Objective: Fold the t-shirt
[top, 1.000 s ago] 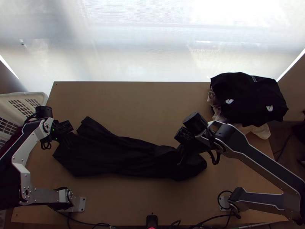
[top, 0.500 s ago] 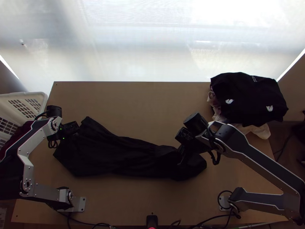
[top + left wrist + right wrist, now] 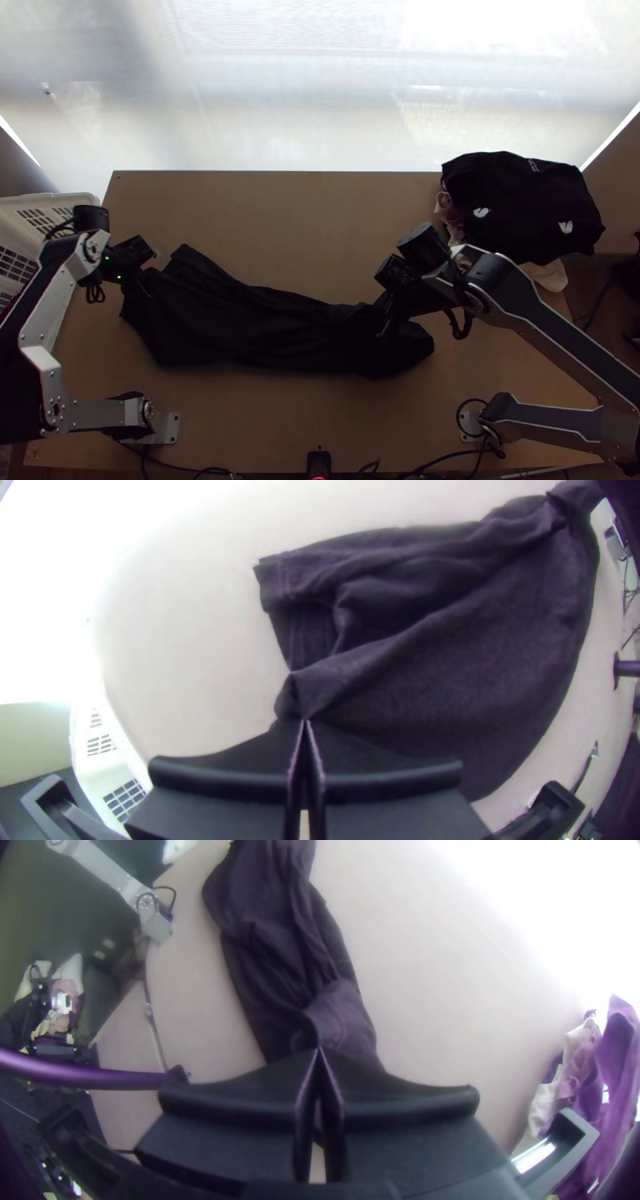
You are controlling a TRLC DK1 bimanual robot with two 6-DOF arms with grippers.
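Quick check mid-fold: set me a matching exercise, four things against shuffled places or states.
1. Black cloth T-shirt
2. White plastic basket
3. Left gripper
4. Black-topped clothes heap

A. At the far right corner of the light wooden table
B. Shut on the shirt's left end
C. Gathered lengthwise across the table
D. By the table's left edge

Pairs: 1-C, 2-D, 3-B, 4-A

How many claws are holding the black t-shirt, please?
2: the left claw pinches the t-shirt near its end by the white basket, and the right claw pinches it near the opposite end, towards the clothes pile.
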